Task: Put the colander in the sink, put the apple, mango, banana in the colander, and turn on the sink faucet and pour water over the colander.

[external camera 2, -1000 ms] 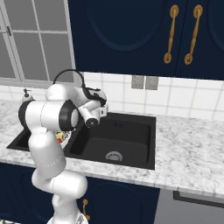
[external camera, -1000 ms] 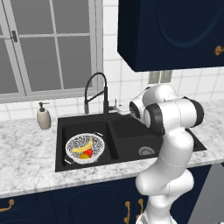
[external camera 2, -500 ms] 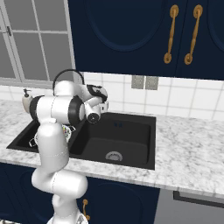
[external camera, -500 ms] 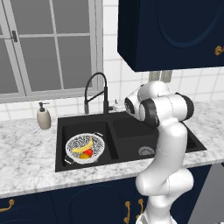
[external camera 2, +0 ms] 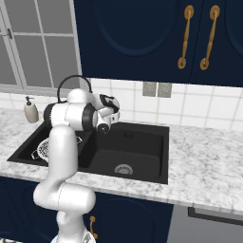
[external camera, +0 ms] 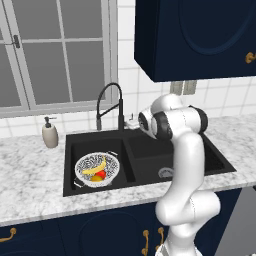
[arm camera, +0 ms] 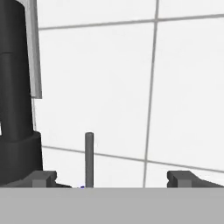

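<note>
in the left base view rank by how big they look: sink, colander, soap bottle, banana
1. sink
2. colander
3. soap bottle and banana: look about alike, and the bottle stands farther back, so unranked.

A white soap pump bottle (external camera: 49, 135) stands upright on the grey-veined marble counter (external camera: 30, 175), near the window (external camera: 55, 50) with its white frame and grey panes. White wall tiles (external camera 2: 204, 107) run behind the counter, and a pale double outlet plate (external camera 2: 156, 89) sits on them. Dark navy upper cabinets (external camera 2: 142, 38) hang above, two doors carrying long brass handles (external camera 2: 185, 35). Navy lower cabinets (external camera: 100, 232) under the counter have small brass handles (external camera: 144, 241).
</note>
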### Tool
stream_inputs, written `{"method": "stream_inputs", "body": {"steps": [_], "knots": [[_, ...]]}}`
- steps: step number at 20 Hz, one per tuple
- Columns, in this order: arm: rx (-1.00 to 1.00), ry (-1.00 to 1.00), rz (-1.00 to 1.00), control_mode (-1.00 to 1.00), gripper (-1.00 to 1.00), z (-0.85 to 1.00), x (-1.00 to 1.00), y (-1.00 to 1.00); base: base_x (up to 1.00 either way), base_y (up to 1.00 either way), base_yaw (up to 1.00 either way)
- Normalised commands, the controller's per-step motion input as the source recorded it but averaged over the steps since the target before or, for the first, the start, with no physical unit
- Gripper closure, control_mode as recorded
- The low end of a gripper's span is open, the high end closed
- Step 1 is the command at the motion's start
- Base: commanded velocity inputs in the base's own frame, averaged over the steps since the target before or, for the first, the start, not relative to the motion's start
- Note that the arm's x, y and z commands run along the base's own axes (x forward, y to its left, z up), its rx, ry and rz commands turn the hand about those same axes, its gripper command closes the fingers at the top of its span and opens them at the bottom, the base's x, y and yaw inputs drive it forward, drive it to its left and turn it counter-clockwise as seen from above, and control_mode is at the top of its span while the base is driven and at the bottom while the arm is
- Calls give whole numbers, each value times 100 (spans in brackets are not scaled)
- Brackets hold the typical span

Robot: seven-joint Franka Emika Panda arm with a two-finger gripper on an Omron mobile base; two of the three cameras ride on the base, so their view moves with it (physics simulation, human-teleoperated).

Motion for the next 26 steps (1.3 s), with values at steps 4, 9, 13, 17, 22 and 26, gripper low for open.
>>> {"method": "stream_inputs", "body": {"steps": [4,9,13,17,22,26], "knots": [[0,0,0,-100,-100,-7,42,0,0,0,0],[0,0,0,-100,-100,-2,36,2,0,0,0],[0,0,0,-100,-100,-11,27,5,0,0,0],[0,0,0,-100,-100,-19,26,10,0,0,0],[0,0,0,-100,-100,-26,28,5,0,0,0],[0,0,0,-100,-100,-23,28,9,0,0,0]]}}
